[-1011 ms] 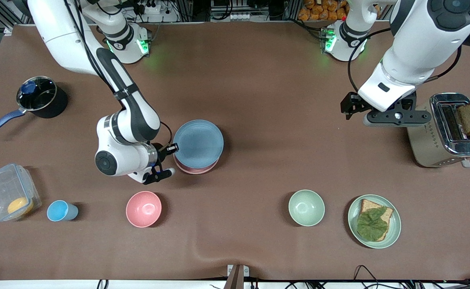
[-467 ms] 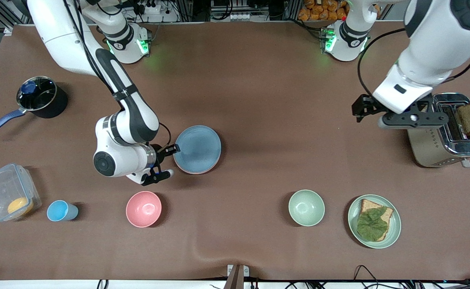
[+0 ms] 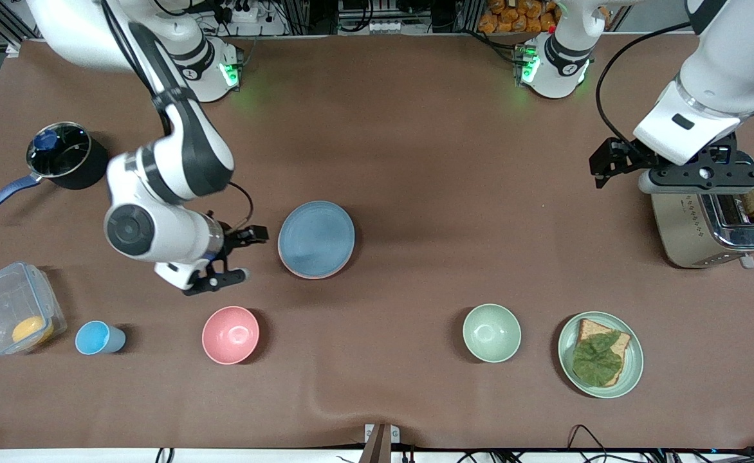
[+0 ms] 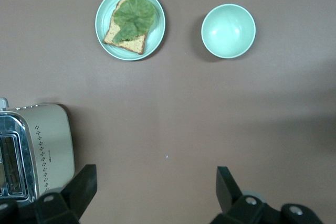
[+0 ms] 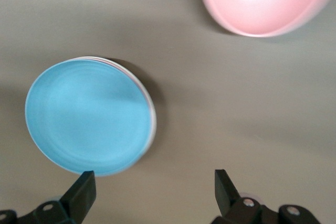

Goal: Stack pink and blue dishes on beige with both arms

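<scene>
The light blue plate lies flat on top of a stack at mid-table. Only a thin edge of the pink plate shows under it. The beige plate is hidden beneath them. My right gripper hangs open and empty beside the stack, toward the right arm's end of the table, touching nothing. In the right wrist view the blue plate lies off one fingertip of that gripper. My left gripper is open and empty over the toaster's edge; in the left wrist view this gripper has bare table between its fingers.
A pink bowl, blue cup and lidded container stand nearer the camera. A saucepan is at the right arm's end. A green bowl, green plate with sandwich and toaster are toward the left arm's end.
The blue plate has settled flat onto the stack. My right gripper has let it go and drawn away toward the right arm's end. The left arm has swung out over the toaster.
</scene>
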